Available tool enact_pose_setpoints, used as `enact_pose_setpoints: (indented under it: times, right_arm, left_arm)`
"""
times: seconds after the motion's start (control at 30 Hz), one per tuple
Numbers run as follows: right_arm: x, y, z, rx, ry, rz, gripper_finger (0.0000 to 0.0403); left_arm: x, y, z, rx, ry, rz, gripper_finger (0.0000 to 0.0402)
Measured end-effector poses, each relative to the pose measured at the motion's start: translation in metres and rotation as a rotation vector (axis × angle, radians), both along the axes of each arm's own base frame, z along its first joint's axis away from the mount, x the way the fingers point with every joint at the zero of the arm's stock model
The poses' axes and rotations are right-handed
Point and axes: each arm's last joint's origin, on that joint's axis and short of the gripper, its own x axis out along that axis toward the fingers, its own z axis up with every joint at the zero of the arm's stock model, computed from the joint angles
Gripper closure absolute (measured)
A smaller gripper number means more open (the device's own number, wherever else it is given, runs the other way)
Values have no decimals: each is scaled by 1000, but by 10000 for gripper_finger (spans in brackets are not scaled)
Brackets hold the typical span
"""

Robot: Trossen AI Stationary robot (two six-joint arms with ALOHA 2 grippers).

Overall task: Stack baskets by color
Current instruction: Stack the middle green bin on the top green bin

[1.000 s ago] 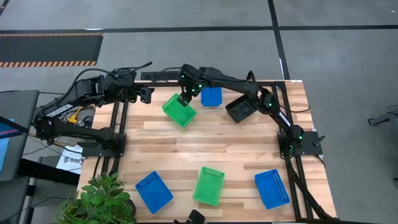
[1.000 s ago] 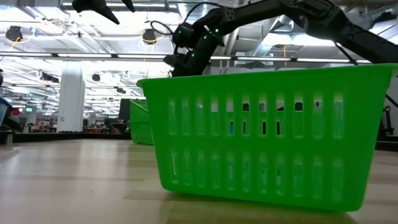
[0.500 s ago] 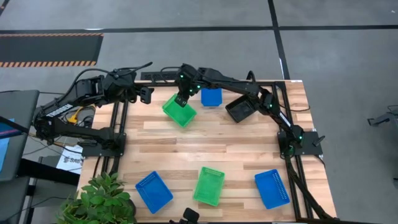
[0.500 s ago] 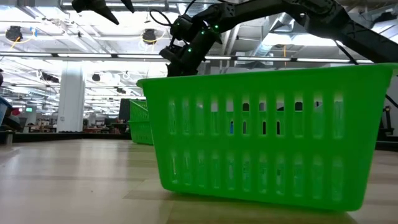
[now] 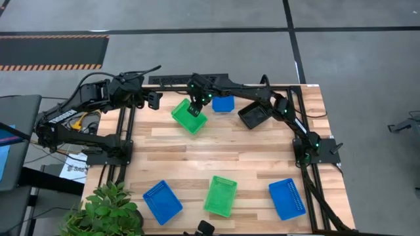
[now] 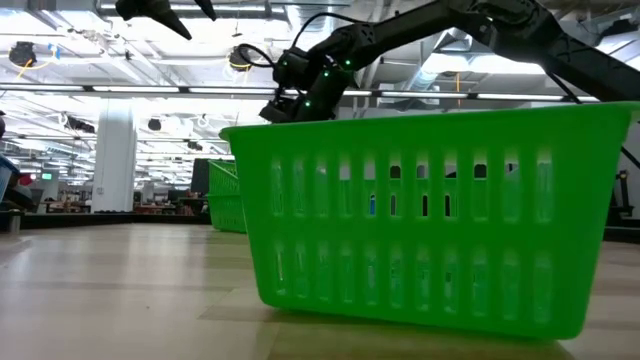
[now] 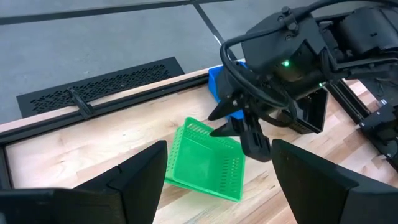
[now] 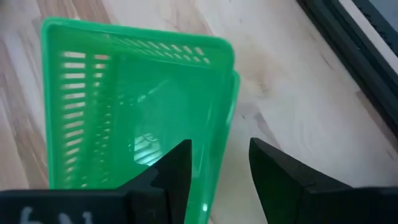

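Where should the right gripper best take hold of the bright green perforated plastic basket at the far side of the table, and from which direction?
Probably the thin rim wall of the bright green perforated plastic basket, from above. It sits open side up, and the right gripper is open with one finger on each side of that wall.

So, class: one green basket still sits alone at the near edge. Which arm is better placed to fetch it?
Probably the right. Its tool is open over the far green stack, already above the table. The left tool waits above the table's far-left corner. The lone green basket lies nearer the right arm's base.
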Motion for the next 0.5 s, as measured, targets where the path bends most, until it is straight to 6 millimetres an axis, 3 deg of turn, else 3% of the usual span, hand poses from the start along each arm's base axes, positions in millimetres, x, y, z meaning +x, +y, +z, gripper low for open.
enact_pose_setpoints:
  times: [0.1, 0.27, 0.5]
  right_arm:
    - [0, 0, 0, -6, 4, 9, 226]
    - [3, 1, -18, -9, 56, 20, 254]
    - [4, 1, -13, -18, 31, 13, 312]
  left_arm:
    - [0, 0, 0, 0, 0, 0, 128]
    - [0, 0, 0, 1, 0, 0, 128]
    - [0, 0, 0, 0, 3, 0, 128]
